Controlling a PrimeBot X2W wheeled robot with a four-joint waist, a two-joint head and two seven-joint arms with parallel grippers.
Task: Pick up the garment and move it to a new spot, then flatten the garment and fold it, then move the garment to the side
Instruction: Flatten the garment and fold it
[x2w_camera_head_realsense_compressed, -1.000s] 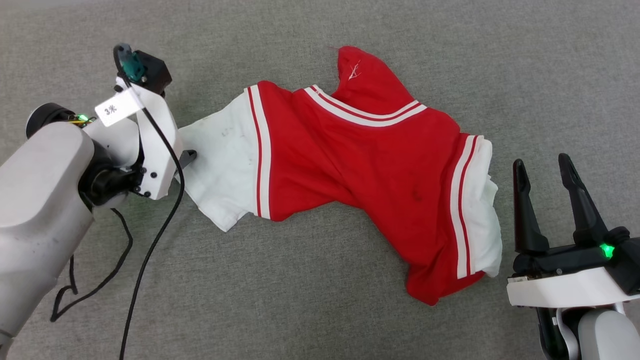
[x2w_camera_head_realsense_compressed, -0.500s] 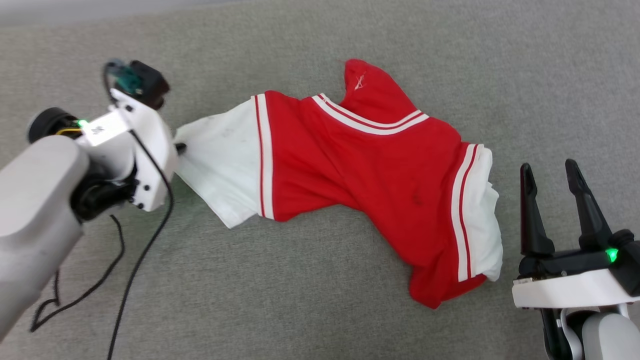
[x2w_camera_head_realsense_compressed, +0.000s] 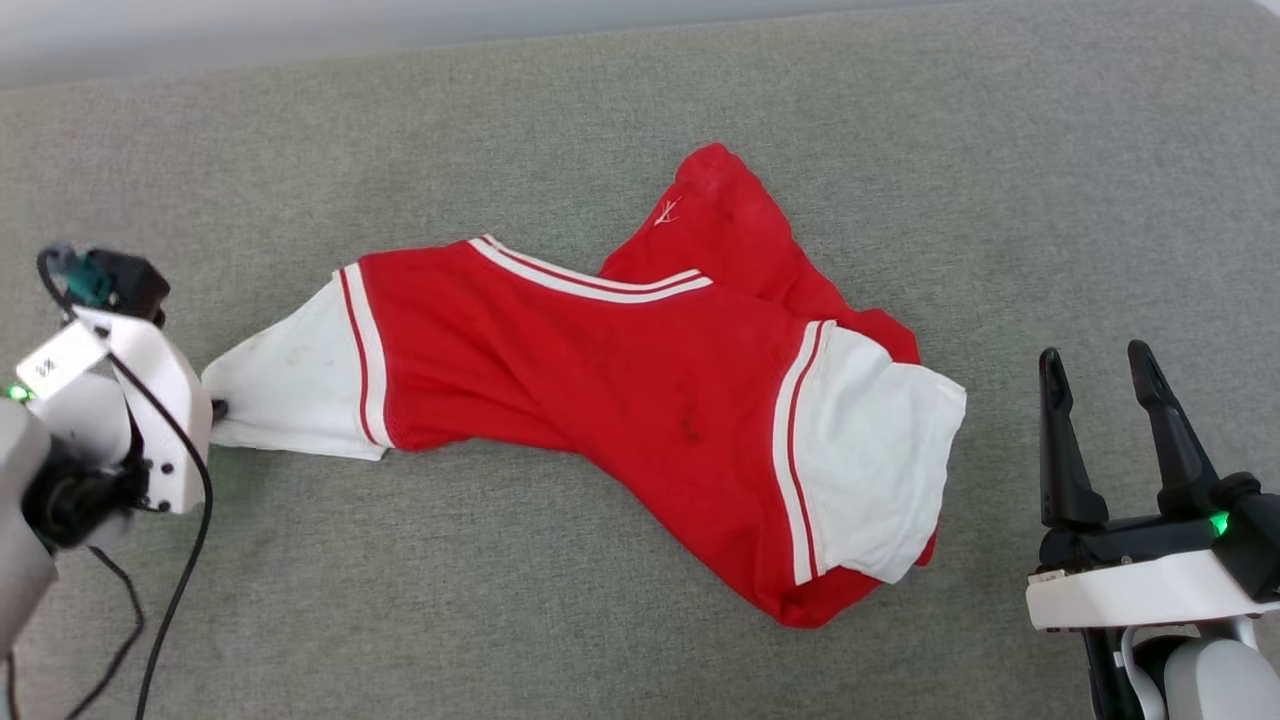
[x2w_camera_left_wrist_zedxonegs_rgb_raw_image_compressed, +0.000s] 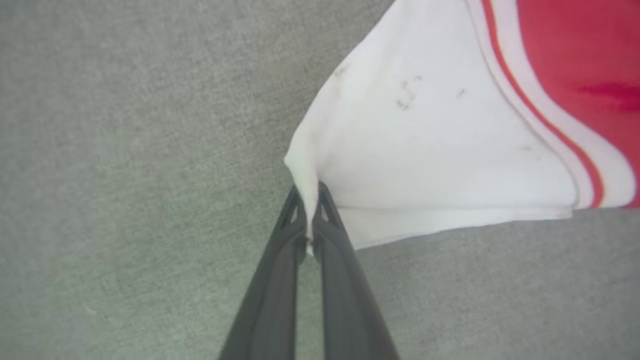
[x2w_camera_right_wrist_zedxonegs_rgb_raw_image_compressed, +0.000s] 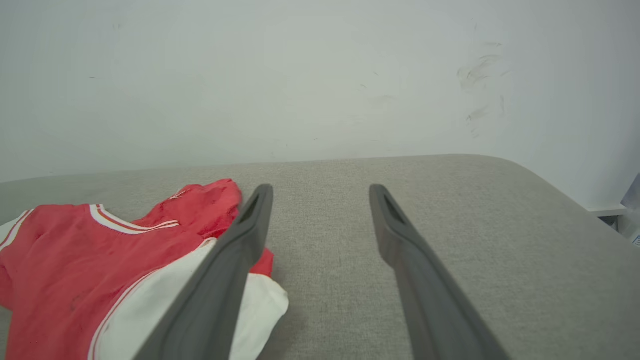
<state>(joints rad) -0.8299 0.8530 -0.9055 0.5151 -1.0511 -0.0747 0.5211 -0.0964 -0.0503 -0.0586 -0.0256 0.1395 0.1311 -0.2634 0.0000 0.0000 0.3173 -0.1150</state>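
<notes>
The garment (x2w_camera_head_realsense_compressed: 600, 390), a red T-shirt with white sleeve ends and striped trim, lies crumpled across the grey surface. At the far left my left gripper (x2w_camera_head_realsense_compressed: 216, 409) is shut on the tip of its white left sleeve; in the left wrist view the gripper (x2w_camera_left_wrist_zedxonegs_rgb_raw_image_compressed: 311, 197) pinches a fold of that white sleeve (x2w_camera_left_wrist_zedxonegs_rgb_raw_image_compressed: 425, 150), which is pulled taut into a point. My right gripper (x2w_camera_head_realsense_compressed: 1095, 370) stands open at the lower right, clear of the cloth, a little right of the other white sleeve (x2w_camera_head_realsense_compressed: 870, 460). In the right wrist view the garment (x2w_camera_right_wrist_zedxonegs_rgb_raw_image_compressed: 90, 250) lies left of the open gripper (x2w_camera_right_wrist_zedxonegs_rgb_raw_image_compressed: 320, 192).
The grey padded surface (x2w_camera_head_realsense_compressed: 560, 620) runs in all directions around the shirt. A pale wall (x2w_camera_right_wrist_zedxonegs_rgb_raw_image_compressed: 300, 75) rises behind its far edge, and the surface rounds off at the right (x2w_camera_right_wrist_zedxonegs_rgb_raw_image_compressed: 575, 200). A black cable (x2w_camera_head_realsense_compressed: 170, 600) hangs from my left wrist.
My left gripper has shut on the white sleeve tip and pulled it left, dragging the garment and stretching it out. The right gripper stays open in place. The head view has also shifted.
</notes>
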